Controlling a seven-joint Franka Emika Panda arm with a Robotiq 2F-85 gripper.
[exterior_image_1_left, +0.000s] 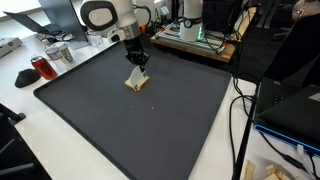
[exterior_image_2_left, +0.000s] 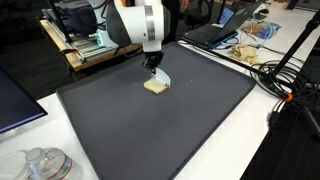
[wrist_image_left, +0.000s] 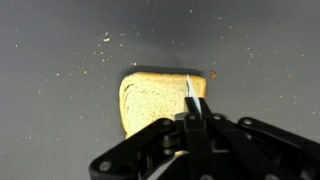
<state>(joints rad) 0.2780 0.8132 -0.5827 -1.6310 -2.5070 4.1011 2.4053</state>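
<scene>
A dark grey mat (exterior_image_1_left: 110, 135) covers most of a white tabletop (exterior_image_1_left: 18, 98), its cloth-like face flecked with pale crumbs (wrist_image_left: 105, 40) that show in the wrist view. Near the mat's middle lies a slice of bread (wrist_image_left: 150, 100), flat, cut face toward the camera; in both exterior views the same slice (exterior_image_1_left: 137, 83) sits well away from every edge of the mat. The pincer (wrist_image_left: 194, 118) hangs just above the slice's edge, its black fingers pressed together and pinching a thin pale sliver (wrist_image_left: 189, 92) that juts out over the bread; what the sliver is cannot be told. In an exterior view the white arm (exterior_image_2_left: 140, 25) comes down steeply over the slice (exterior_image_2_left: 155, 87). Around the mat the room is a cluttered workspace: a red can (exterior_image_1_left: 41, 68) at one corner, an open laptop (exterior_image_2_left: 215, 30), tangled black cables (exterior_image_2_left: 285, 75) and a clear plastic tub (exterior_image_2_left: 40, 165).
</scene>
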